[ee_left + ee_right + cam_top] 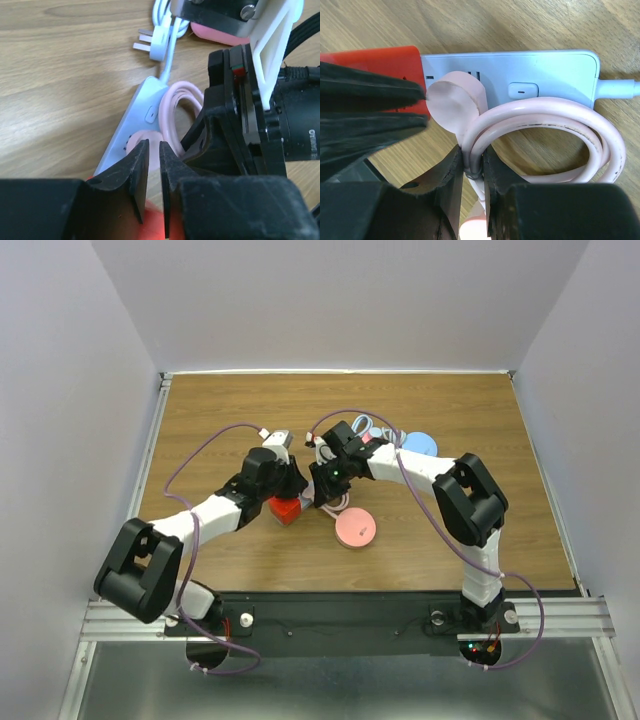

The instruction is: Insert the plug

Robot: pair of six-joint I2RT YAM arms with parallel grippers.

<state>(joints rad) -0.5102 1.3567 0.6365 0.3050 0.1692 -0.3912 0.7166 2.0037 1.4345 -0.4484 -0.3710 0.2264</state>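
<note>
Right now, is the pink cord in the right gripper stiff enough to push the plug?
Probably not: the pink cord curls in a loose loop, so it likely bends under a push. The right gripper holds it close behind the pink plug, which may give that short stretch some stiffness.

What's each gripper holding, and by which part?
Right gripper pinches the pink cable just behind its round plug, which sits on the light blue power strip. Left gripper: fingers close together at a red block; whether it grips anything cannot be told.

Wooden table [220,410] bears a power strip [520,70], pink disc [354,529], blue disc [420,443].
</note>
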